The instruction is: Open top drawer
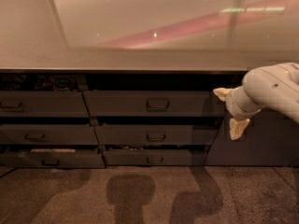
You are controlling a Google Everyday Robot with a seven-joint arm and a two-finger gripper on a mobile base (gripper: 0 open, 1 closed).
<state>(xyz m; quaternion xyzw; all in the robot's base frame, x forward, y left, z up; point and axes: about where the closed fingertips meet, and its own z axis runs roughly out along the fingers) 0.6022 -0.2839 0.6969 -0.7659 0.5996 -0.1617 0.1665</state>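
gripper (230, 111) hangs in the camera view just below the worktop's (140, 59) front edge, near its right end, cream fingers (238, 127) spread well apart and holding nothing. top drawer (117, 104) lies just beside it, directly under that edge, its handle (157, 104) untouched.

The gripper (226, 114), fingers spread apart, hangs just right of the top drawer (121, 104), in front of the plain dark panel (261, 143), with open air between it and the handle (158, 104). The counter (140, 59) overhangs close above. The dark slot (154, 81) under its edge seems cluttered toward the left.
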